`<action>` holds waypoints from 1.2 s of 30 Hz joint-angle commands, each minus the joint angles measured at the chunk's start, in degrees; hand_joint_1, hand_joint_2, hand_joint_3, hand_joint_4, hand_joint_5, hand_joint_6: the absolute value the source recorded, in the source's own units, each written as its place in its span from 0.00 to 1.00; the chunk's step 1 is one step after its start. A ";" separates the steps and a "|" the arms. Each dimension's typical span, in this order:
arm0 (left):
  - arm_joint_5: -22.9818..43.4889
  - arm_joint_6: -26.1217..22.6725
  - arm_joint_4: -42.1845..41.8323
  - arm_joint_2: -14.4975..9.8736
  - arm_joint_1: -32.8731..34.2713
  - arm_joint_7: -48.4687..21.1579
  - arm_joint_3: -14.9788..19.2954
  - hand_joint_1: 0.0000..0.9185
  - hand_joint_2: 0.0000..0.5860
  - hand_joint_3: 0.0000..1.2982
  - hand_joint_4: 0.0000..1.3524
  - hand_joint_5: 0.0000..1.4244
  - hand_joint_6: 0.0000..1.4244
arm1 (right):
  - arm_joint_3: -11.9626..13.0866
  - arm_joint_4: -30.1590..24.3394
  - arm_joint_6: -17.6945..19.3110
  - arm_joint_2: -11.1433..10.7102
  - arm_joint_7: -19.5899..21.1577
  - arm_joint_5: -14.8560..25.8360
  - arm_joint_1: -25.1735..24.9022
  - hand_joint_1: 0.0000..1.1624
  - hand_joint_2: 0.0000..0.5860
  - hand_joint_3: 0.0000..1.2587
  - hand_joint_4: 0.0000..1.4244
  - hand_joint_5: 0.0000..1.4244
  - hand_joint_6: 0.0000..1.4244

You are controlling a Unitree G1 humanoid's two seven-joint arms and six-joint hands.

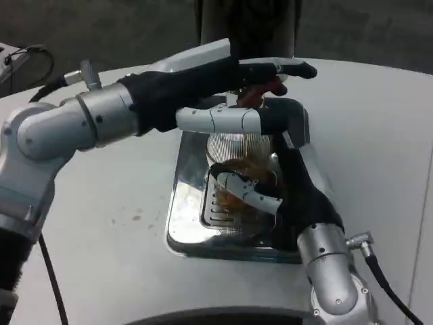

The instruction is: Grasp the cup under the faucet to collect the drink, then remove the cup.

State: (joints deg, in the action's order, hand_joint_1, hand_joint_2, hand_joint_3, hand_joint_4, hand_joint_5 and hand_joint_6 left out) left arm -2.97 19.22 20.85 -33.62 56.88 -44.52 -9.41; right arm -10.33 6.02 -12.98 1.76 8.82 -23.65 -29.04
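The cup (238, 159), a clear ribbed tumbler with amber drink in its lower part, stands upright on the slotted grille of a shiny steel drip tray (181, 203), which sits near the middle of the white tabletop (108, 237), toward its far edge. The right hand (287, 193) reaches in from the near edge along the tray's right side, and its fingers (254, 193) curl around the cup's lower part from the right and the front, not yet grasping it. The left hand (216, 91) comes in from the left edge of the tabletop and lies above the cup. One of its white and black fingers (223, 120) bends across just over the cup's rim, while others stretch out flat over a red tap lever (264, 91) at the faucet. Whether these fingers clench the lever or only rest on it cannot be told. Behind the tray rises a dark dispenser body (247, 27), cut off by the top of the picture. No label or writing can be read on the cup, the tray or the dispenser. A black cable (389, 288) runs from the right forearm toward the tabletop's near right corner.
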 commanded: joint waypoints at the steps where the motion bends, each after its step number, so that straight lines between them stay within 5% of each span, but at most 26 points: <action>1: -1.60 -0.65 1.04 -1.38 -0.35 -1.84 -0.53 0.00 0.00 0.11 0.04 0.11 0.04 | 0.46 2.31 1.75 0.83 1.55 1.09 -1.61 0.58 0.38 0.00 0.00 0.04 0.00; 16: -1.86 0.43 3.38 -1.14 0.68 -2.26 -0.84 0.00 0.00 0.12 0.05 0.12 0.05 | 0.92 5.31 3.89 -0.49 1.61 2.55 -2.04 0.58 0.37 0.00 0.00 0.04 0.00; 36: -2.48 1.63 5.94 -0.86 1.53 -2.13 -1.57 0.00 0.00 0.12 0.06 0.13 0.05 | -0.25 10.82 3.92 1.35 6.05 1.81 -3.50 0.58 0.38 0.00 0.04 0.07 0.00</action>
State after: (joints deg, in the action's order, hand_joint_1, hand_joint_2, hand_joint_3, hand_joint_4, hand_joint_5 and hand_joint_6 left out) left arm -3.09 21.40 25.27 -33.73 59.11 -45.21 -9.86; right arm -10.16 15.13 -8.17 2.33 14.25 -21.30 -32.73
